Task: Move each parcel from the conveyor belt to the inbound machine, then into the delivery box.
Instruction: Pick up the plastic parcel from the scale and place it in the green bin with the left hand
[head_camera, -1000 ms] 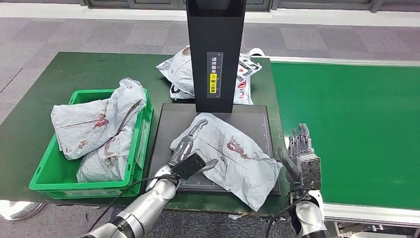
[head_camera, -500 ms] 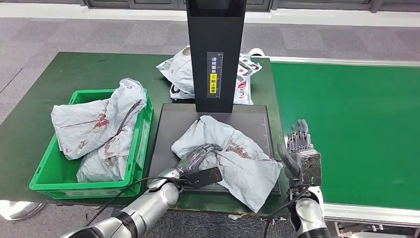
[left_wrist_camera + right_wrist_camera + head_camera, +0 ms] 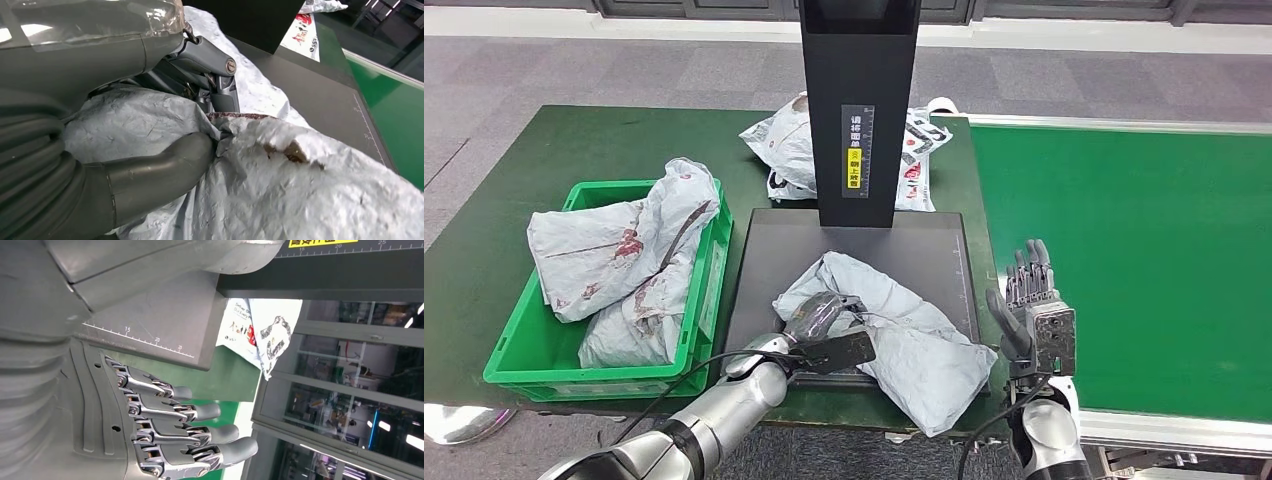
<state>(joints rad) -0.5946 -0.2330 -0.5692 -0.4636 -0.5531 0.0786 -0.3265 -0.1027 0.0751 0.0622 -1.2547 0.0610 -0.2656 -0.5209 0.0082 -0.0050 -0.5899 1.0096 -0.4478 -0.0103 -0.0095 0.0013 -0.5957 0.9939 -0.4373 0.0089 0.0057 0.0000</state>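
Parcel (image 3: 894,320) lies crumpled on the black scanner plate (image 3: 774,250), its near corner hanging past the plate's front edge. My left hand (image 3: 824,318) pinches a fold of the bag near its left end; the wrist view shows thumb and fingers (image 3: 220,95) pressed into the wrinkled film (image 3: 280,165), closed on it. My right hand (image 3: 1029,300) stands upright beside the plate, over the belt (image 3: 1144,260) edge, fingers straight and apart, holding nothing.

Risks as I judge them:
- Grip is on loose film only. Lift fast and the fold may slide out, dropping the parcel short of the green box (image 3: 524,350).
- Box already holds two parcels (image 3: 624,260) heaped high; a third could rest on top and roll off.
- Trailing corner could snag the plate edge when dragged.
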